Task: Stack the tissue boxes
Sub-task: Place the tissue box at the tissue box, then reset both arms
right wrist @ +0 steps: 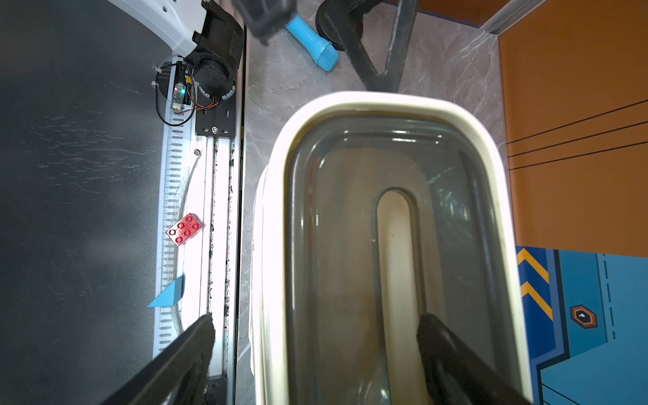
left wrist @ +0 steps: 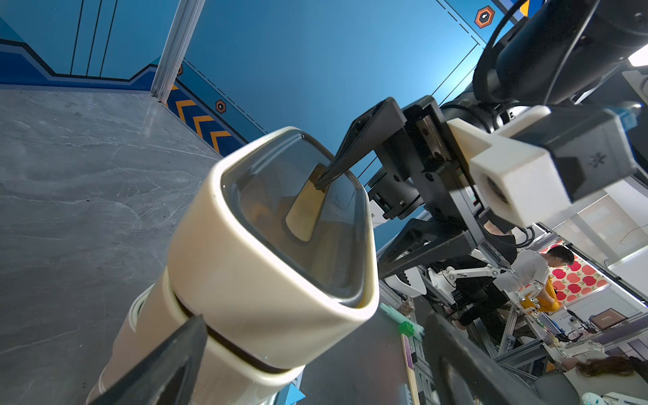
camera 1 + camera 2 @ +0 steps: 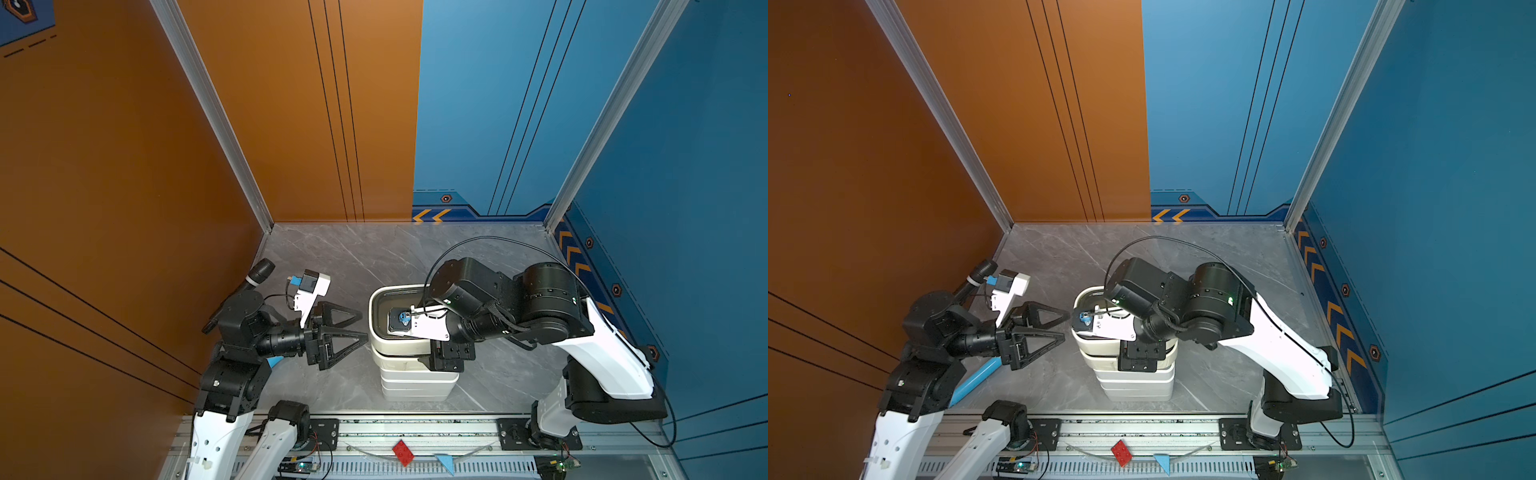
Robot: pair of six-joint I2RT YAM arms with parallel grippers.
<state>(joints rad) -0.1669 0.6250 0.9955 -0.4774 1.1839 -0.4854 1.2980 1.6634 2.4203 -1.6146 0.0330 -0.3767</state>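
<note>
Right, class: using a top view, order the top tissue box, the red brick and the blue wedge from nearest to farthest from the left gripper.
1. The top tissue box: right beside the open left gripper, atop the stack.
2. The red brick: on the front rail, by the arm bases.
3. The blue wedge: same rail, further to the robot's right.

The tissue boxes stand in 1 upright stack near the front middle of the table. The top box is rounded cream, its dark lid showing 1 long oval slot. White boxes sit lowest.
</note>
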